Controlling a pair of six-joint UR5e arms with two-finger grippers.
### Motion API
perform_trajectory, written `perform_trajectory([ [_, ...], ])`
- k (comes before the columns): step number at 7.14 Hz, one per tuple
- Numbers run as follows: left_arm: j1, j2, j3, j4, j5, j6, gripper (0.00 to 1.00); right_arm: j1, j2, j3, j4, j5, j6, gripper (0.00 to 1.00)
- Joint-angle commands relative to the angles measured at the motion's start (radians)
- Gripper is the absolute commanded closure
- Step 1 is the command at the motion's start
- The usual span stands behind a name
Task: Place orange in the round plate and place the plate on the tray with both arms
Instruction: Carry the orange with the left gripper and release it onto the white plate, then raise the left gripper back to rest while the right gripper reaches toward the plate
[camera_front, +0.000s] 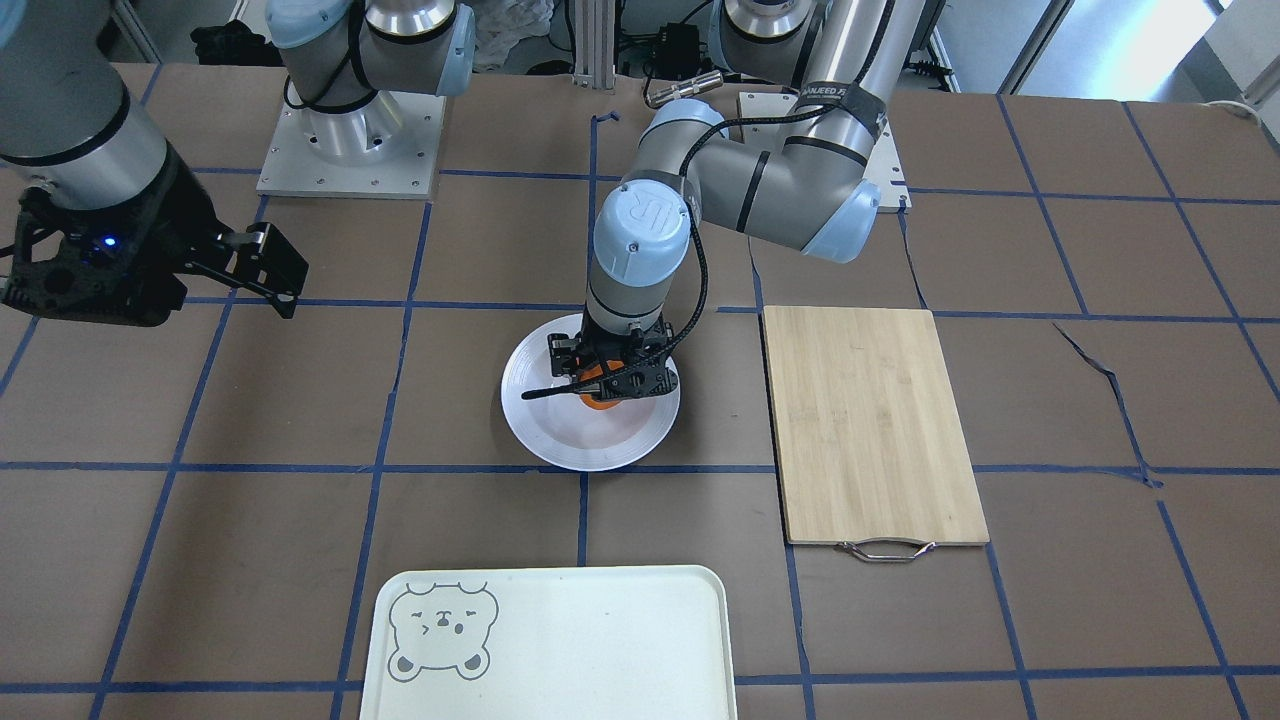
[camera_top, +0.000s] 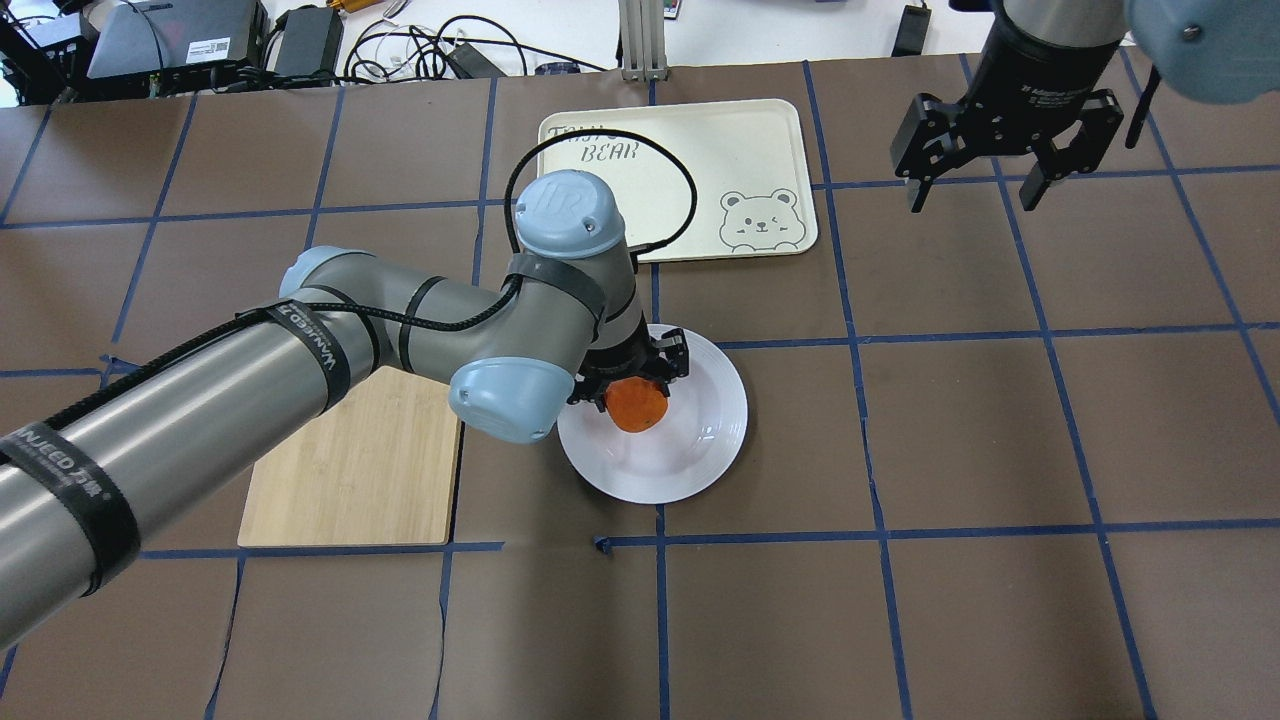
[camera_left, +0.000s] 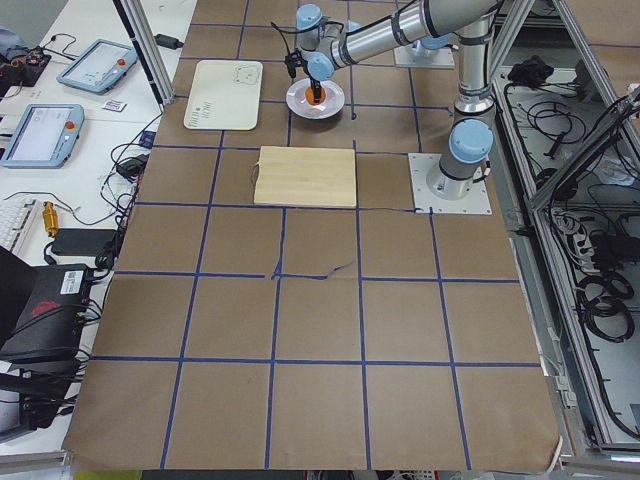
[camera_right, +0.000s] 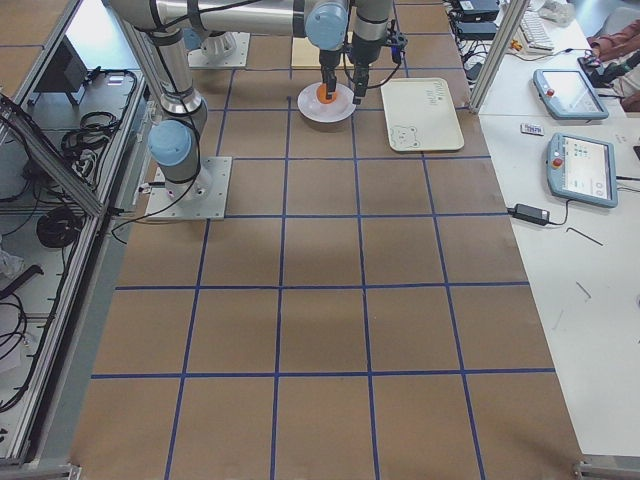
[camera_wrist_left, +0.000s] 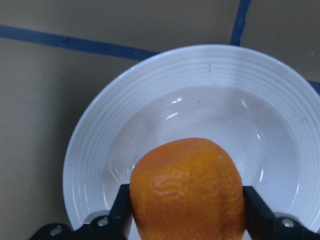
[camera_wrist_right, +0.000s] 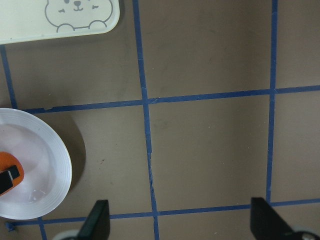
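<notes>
— So, how does the orange (camera_wrist_left: 187, 187) look?

— Bright and a bit lumpy, with finely dimpled skin that catches the light. It is much smaller than the round plate (camera_wrist_left: 90, 150), which is glossy white, with fine rings on its wide rim and a shallow sunken middle.

— Where is it?

— Over the plate's middle, clamped between the two black fingers (camera_wrist_left: 119, 215) of the left tool (camera_wrist_left: 187, 220), one on each side. I cannot tell whether its underside touches the plate.

— And the right tool (camera_top: 972, 200)?

— Jaws wide apart with nothing between them. It hangs above bare desk (camera_top: 1000, 450), well apart from the plate and off the bear corner of the tray (camera_top: 740, 140).

— What does one view give that another lacks?

— Only the left wrist view shows the skin and the rim rings. Overhead, the orange is a plain blob half under the wrist. The overhead view reads "BEAR" lettering on the cream tray, at the end away from the bear face, and the front-facing view cuts that end off. The front view shows the bamboo cutting board (camera_front: 870, 425) whole, with its metal handle (camera_front: 885, 549), while overhead the left arm (camera_top: 200, 420) covers much of it. The right wrist view catches the plate's edge, a sliver of orange and one fingertip.

— Plate and tray?

— Apart. The plate sits on the desk between the tray and the robot.
</notes>
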Motion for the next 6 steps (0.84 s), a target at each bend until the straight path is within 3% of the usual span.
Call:
perform_trajectory([
  [1,-0.001,0.005,0.009,0.009,0.001,0.004,0.00,-0.026,0.002,0.000,0.014,-0.007,0.005,0.00],
  [2,0.023,0.034,0.063,-0.007,-0.001,0.004,0.00,-0.027,0.005,0.002,0.011,-0.007,0.007,0.00],
  [5,0.136,0.132,0.349,-0.483,-0.002,0.117,0.00,-0.033,0.048,0.032,-0.008,0.039,-0.016,0.00],
  [6,0.144,0.181,0.409,-0.579,0.001,0.165,0.00,-0.033,0.097,0.045,-0.076,0.195,-0.145,0.00],
])
